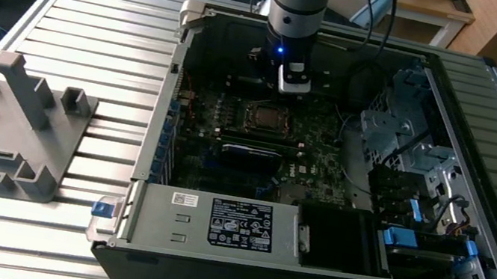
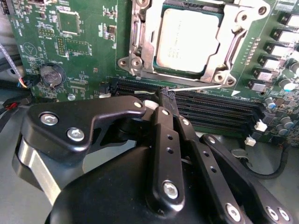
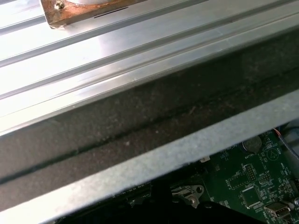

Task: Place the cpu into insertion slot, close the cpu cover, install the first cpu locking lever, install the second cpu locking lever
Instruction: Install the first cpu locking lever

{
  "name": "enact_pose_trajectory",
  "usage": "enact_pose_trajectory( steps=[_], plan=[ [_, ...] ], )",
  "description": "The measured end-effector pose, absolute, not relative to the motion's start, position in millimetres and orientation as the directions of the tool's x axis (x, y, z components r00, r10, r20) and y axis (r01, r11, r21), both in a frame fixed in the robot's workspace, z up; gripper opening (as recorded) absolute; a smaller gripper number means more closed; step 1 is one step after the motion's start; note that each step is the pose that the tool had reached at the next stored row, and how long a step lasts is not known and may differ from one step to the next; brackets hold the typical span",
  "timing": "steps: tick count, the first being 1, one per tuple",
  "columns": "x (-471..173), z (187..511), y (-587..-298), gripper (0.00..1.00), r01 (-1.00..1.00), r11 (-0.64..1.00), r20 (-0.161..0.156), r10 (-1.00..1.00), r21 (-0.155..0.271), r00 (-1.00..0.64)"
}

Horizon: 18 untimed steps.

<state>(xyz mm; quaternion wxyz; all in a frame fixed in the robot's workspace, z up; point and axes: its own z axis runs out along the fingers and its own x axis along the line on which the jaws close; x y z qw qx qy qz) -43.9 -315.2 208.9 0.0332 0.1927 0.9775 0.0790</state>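
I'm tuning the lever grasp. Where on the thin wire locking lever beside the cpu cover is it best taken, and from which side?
Probably the locking lever at its free end, close to the gripper. It is a thin bare rod lying along the edge of the cpu cover, with the memory slots beside it. Come from the slots' side and pinch across the rod's thin width.

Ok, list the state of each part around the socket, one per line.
cpu: seated flat in the insertion slot.
cpu cover: down, framing the chip.
locking lever: lying along the cover's edge; cannot tell whether it is latched.
hand: fingers together, tip at the lever's end.
computer case: side open.
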Motion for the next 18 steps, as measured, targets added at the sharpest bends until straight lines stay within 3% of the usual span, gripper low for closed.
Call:
enact_pose_trajectory(
  steps=[10, 18],
  plan=[
    [-44.0, 208.0, -315.2, 0.1, 0.401, 0.901, -0.035, 0.412, 0.167, -0.911],
    [-44.7, 206.9, -315.1, 0.1, 0.396, 0.901, -0.059, 0.412, 0.178, -0.909]
  ],
)
